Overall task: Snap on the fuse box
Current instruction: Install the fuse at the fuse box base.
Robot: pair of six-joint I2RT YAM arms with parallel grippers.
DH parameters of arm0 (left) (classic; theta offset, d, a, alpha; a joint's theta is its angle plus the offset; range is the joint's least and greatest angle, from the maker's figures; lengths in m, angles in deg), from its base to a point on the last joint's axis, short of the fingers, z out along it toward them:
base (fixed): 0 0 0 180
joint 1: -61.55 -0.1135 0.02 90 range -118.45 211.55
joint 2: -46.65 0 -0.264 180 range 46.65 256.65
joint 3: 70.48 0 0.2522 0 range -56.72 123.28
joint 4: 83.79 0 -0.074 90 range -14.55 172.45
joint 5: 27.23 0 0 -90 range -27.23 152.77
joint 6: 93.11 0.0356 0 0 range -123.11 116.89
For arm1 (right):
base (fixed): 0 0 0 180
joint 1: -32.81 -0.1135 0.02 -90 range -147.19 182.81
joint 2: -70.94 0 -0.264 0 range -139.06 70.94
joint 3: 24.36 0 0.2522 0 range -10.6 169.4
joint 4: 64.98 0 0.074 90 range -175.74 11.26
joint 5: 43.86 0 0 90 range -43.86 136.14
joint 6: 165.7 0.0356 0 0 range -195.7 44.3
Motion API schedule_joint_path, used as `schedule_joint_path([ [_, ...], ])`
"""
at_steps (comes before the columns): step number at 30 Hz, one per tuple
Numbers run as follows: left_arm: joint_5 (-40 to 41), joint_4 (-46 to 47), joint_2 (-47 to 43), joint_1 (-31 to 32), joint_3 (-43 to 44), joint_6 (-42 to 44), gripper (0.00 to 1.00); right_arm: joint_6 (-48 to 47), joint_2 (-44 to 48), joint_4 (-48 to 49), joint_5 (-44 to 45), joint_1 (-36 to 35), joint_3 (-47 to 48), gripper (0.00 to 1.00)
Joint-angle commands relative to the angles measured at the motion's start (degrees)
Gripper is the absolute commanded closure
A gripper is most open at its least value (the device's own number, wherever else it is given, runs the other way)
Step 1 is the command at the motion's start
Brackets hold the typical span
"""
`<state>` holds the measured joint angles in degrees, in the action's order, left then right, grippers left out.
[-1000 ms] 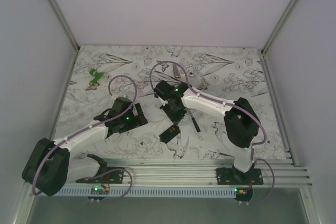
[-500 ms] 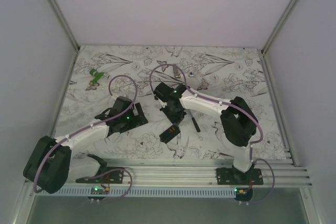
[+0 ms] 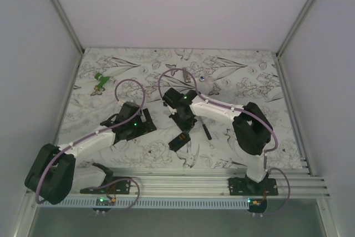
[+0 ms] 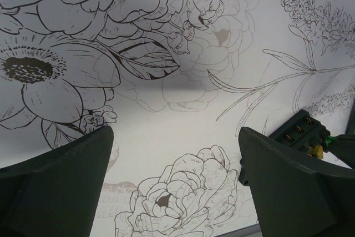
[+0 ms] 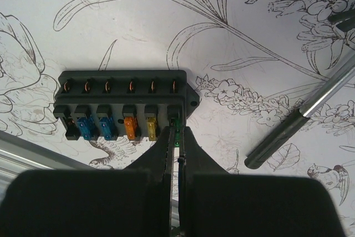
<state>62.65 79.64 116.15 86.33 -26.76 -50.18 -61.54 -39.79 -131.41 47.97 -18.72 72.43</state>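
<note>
The fuse box (image 5: 125, 106) is a black block with two blue, one orange and one yellow fuse in its slots. It lies flat on the flowered table, and it also shows in the top view (image 3: 178, 140). My right gripper (image 5: 176, 133) is shut on a small green fuse (image 5: 176, 124), held at the box's rightmost slot. In the top view the right gripper (image 3: 186, 127) sits just above the box. My left gripper (image 4: 175, 192) is open and empty over bare table. A corner of the fuse box (image 4: 297, 130) shows by its right finger. In the top view the left gripper (image 3: 145, 122) is left of the box.
A black-handled tool with a metal shaft (image 5: 299, 119) lies right of the fuse box, also seen in the top view (image 3: 206, 131). A green part (image 3: 100, 81) lies far left. A small grey piece (image 3: 187, 76) lies at the back. A metal rail (image 3: 194, 178) runs along the near edge.
My right arm has barely moved. The left arm has barely moved.
</note>
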Motion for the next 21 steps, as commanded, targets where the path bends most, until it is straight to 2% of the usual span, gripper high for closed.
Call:
schedule_joint_path([
  [1,-0.17,-1.05,0.22,-0.23,0.8,-0.63,0.0,-0.06,0.26,1.58,-0.2,-0.68,-0.92,1.0],
  [21,-3.72,-1.36,-2.48,0.26,-0.22,-3.0,0.0,2.35,1.31,7.42,5.8,-4.96,-8.93,1.0],
])
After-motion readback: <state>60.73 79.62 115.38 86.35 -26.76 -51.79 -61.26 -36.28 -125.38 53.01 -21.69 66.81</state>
